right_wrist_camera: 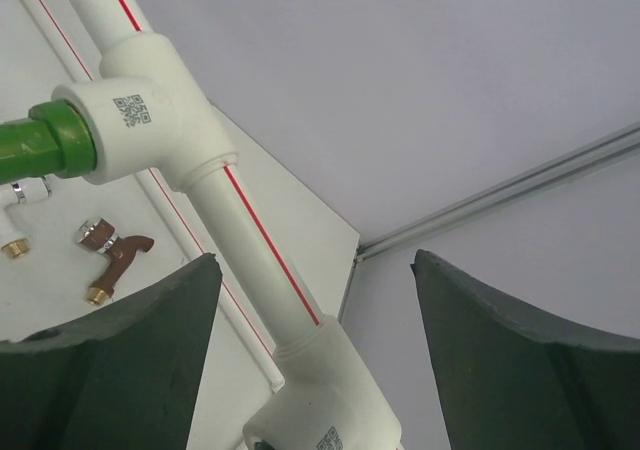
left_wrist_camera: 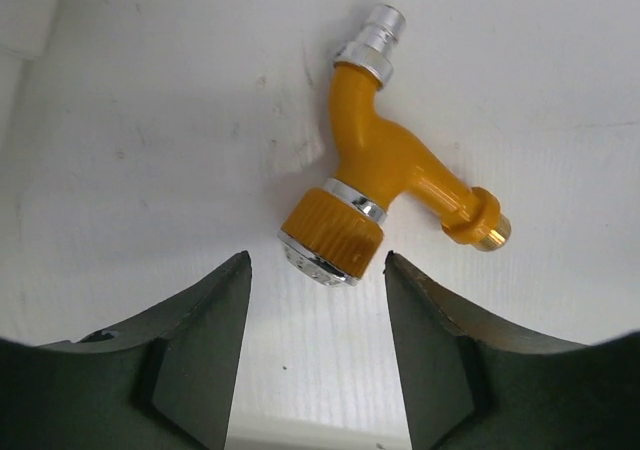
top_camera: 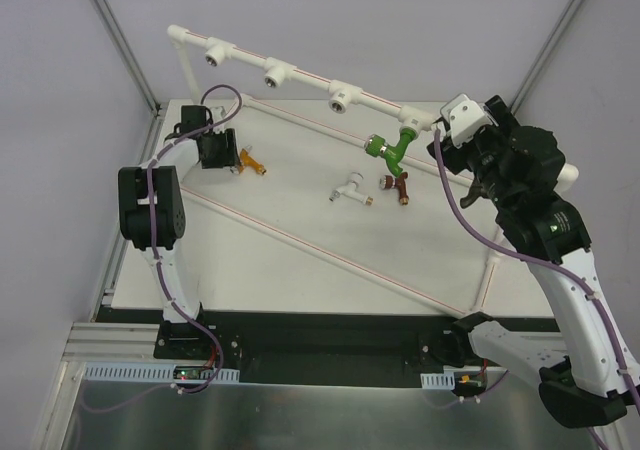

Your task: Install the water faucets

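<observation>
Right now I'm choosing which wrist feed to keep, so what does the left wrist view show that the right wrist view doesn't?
Only left wrist: the orange faucet lying just ahead of the left gripper. Only right wrist: the green faucet seated in a tee socket, the dark red faucet and part of the white faucet lying loose, past the right gripper. Both: the white table and open, empty jaws.

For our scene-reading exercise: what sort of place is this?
Likely a robotics lab test cell: a white table enclosed by plain panels, a mock pipe frame, and loose coloured faucets.
</observation>
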Available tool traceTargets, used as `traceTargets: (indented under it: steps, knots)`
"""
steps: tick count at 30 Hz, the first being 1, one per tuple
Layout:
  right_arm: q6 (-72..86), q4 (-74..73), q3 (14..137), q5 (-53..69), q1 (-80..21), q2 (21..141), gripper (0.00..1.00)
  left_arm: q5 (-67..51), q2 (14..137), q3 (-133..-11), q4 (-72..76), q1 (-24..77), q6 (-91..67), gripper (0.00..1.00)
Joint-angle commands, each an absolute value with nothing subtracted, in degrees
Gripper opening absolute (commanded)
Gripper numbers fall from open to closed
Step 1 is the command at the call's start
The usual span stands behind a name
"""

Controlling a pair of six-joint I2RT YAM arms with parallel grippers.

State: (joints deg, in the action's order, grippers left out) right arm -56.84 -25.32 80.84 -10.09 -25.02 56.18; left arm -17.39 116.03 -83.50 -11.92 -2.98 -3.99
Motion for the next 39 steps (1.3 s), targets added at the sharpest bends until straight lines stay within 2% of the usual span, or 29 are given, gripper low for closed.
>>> traceTargets:
  steps: [1,11,15,24,28,31,32,35,39]
  knots:
    - [-54.76,-20.48,80.42,-8.35,-25.31,54.58,0.82,-13.27,113.90,-87.79,-11.95,-3.51,2.63,0.58]
    - [-54.49,-21.27,81.21,-7.82,-25.31,53.97,0.84,-16.79,119.97,-92.55,-13.00,-0.35,21.69,0.61]
    - [-54.49,-21.27,81.30,-7.82,-25.31,53.70,0.84,-19.25,120.50,-93.25,-14.76,-0.18,22.85,0.58]
    - [-54.41,-21.36,81.30,-7.47,-25.23,53.96,0.84,-16.70,124.01,-96.24,-21.88,2.11,24.26,0.52]
    - [-54.32,-21.36,81.39,-7.03,-25.31,53.96,0.84,-16.17,124.45,-95.98,-22.59,2.64,24.00,0.47]
    - [-53.88,-21.36,81.47,-6.33,-25.31,53.88,0.84,-16.52,123.49,-95.28,-22.76,2.90,23.29,0.39]
    - [-53.79,-21.36,81.65,-5.81,-25.23,53.88,0.84,-16.78,123.05,-95.01,-22.76,2.90,22.33,0.32]
    - [-53.17,-21.27,81.91,-4.31,-25.31,53.96,0.84,-17.84,120.51,-93.43,-22.76,2.90,19.79,0.22]
    - [-52.38,-21.44,82.61,-2.29,-25.40,54.23,0.84,-18.10,115.16,-91.32,-22.76,2.90,14.78,0.00]
